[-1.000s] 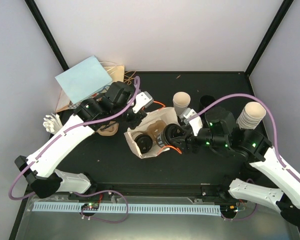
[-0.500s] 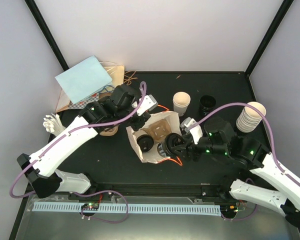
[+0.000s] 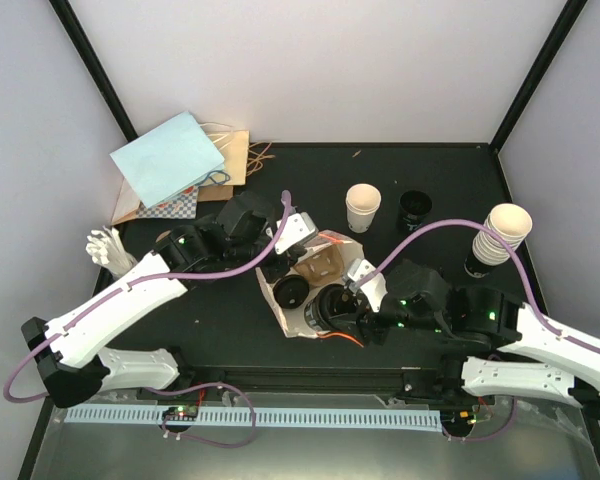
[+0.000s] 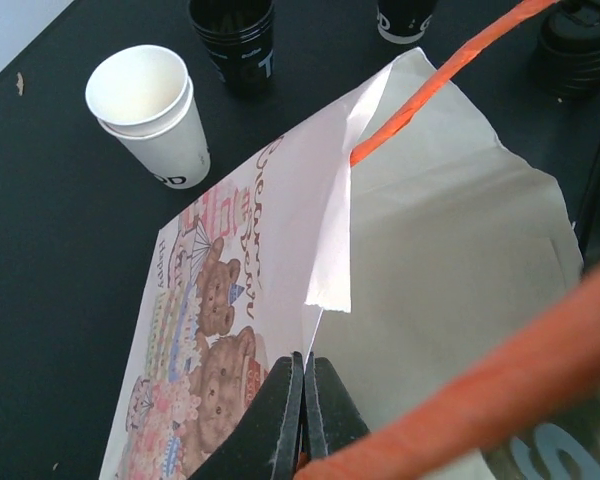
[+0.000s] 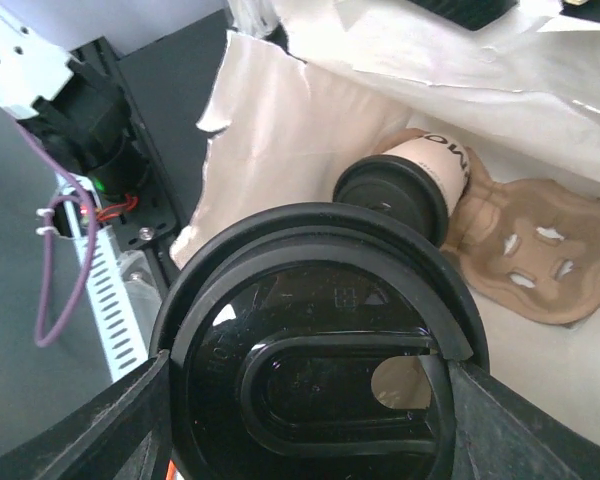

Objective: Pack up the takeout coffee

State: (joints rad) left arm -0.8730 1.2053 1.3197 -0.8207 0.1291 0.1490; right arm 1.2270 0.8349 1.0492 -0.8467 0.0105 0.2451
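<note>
I count two coffees. My left gripper (image 4: pixel 302 395) pinches the paper bag (image 4: pixel 450 250) by its rim. My right gripper (image 5: pixel 315 400) squeezes one coffee cup (image 5: pixel 320 330) at the bag's mouth. The other coffee cup (image 5: pixel 400 190) lies inside, on the brown tray (image 5: pixel 535 240).

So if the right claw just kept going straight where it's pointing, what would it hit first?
The right gripper holds a lidded cup, pointed into the open paper bag. Straight ahead lies a second cup on the brown tray, probably the first contact, though depth is unclear.
</note>
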